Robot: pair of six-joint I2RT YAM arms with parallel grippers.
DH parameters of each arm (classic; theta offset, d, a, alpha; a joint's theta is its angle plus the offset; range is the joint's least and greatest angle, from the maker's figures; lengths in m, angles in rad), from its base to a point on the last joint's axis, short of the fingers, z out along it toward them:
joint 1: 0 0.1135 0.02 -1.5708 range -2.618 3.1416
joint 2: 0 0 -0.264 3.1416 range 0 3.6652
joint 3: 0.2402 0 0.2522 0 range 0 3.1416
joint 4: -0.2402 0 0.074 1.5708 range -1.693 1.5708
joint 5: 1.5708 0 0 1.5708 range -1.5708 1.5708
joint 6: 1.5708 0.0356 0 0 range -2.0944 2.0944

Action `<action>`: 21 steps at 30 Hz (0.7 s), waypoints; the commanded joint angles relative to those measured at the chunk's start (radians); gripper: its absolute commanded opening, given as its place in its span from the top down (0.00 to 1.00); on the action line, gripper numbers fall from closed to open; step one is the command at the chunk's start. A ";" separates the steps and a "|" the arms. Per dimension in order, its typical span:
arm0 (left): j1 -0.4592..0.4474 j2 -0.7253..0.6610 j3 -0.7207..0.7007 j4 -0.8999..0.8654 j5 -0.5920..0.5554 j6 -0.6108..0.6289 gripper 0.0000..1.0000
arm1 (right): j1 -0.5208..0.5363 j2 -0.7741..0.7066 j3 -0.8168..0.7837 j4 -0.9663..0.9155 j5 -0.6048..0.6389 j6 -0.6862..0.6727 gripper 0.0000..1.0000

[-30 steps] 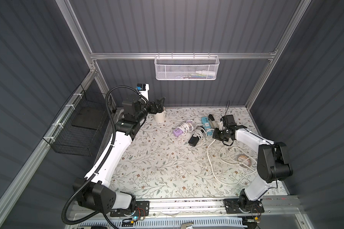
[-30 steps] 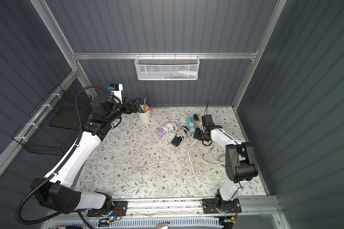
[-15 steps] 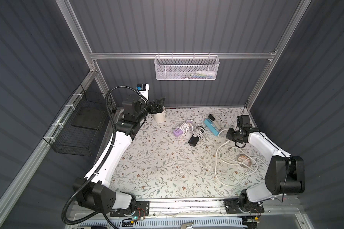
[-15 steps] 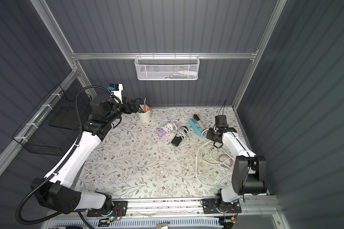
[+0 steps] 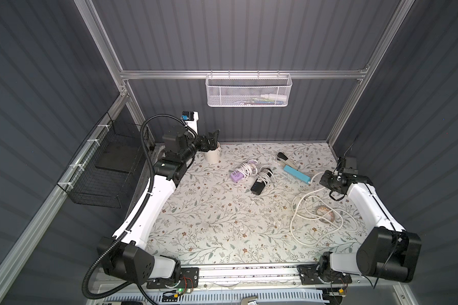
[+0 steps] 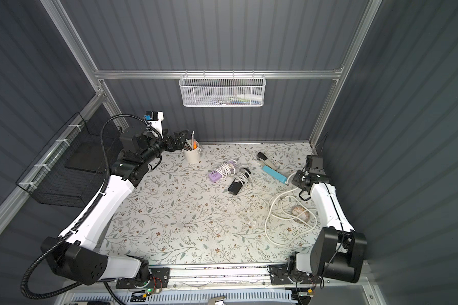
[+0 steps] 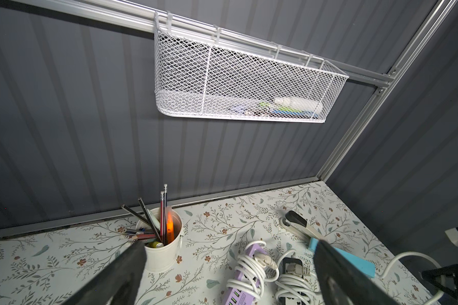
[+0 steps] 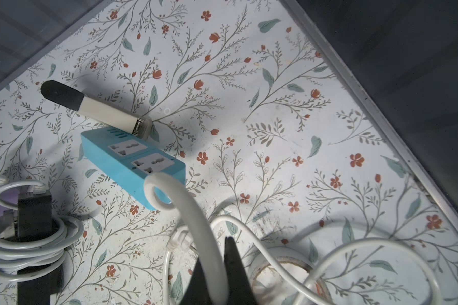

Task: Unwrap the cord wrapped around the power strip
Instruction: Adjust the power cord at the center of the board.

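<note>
Cream cup (image 7: 164,253) holds pencils (image 7: 163,211); mesh basket (image 7: 222,79) holds tubes (image 7: 296,103).

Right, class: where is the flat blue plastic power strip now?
In both top views the blue plastic power strip lies at the back right of the floral table, between the black-and-cream stapler and the right gripper, shut on its white cord.

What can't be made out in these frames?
- White mesh basket contents: left wrist view, the mesh blurs them; too small in both top views.
- Right end effector: right wrist view, mostly cut off by the frame edge; shut on the white cord.
- White cord's plug end: both top views, lost among overlapping loops.
- Black power strip: right wrist view, cut by the frame edge.
</note>
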State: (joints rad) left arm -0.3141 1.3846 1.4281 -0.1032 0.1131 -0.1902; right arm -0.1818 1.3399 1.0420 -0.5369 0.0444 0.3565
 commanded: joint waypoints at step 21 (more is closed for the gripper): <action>0.001 -0.012 -0.006 0.025 0.000 0.010 0.00 | 0.289 0.181 0.008 0.043 -0.098 0.010 0.29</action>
State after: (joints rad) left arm -0.3141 1.3846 1.4273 -0.1028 0.1131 -0.1905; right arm 0.1070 1.5436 1.0416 -0.5060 -0.0395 0.3790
